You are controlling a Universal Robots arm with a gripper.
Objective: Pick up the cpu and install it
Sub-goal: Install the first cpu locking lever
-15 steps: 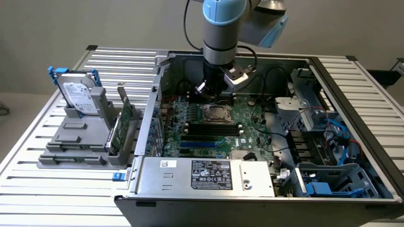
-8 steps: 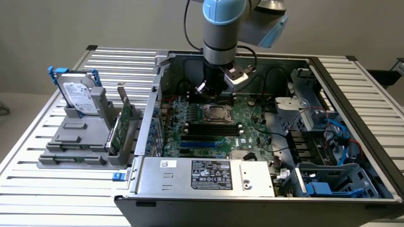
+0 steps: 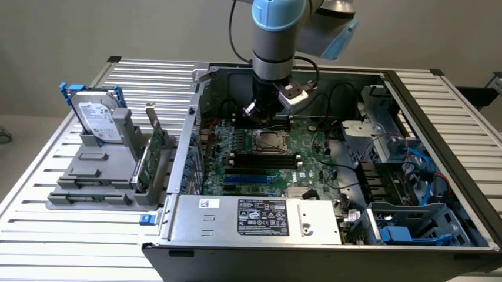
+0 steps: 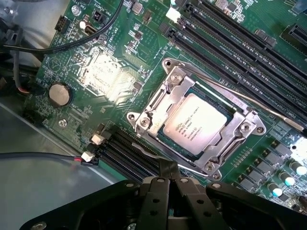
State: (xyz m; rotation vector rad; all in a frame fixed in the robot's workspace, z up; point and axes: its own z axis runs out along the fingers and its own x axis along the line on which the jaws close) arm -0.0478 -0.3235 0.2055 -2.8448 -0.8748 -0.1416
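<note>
The cpu (image 4: 197,125) already sits in the motherboard socket (image 4: 148,116), so the install step looks nearly done. The gripper (image 4: 169,173), pinched shut and empty, hovers at the socket's far edge; seating it fully would call for gentle, square pressure.

Landmark: socket (image 3: 269,141), mid-motherboard (image 3: 314,167) inside the open case (image 3: 439,176).
- cpu (image 4: 194,123) sits in the socket, framed by its bracket.
- Gripper (image 4: 169,175) hovers just above the socket's edge, fingers together, holding nothing.
- Memory slots (image 3: 265,158) run just in front of the socket; more slots lie on its far side.
- Coin battery (image 4: 59,94) on the board, well apart from the socket.
- Power supply (image 3: 255,218) at the case's near edge, in front of the socket.
- Hard drive (image 3: 98,120) stands upright in a holder (image 3: 98,176) outside the case, toward the exterior view's left of the socket.
</note>
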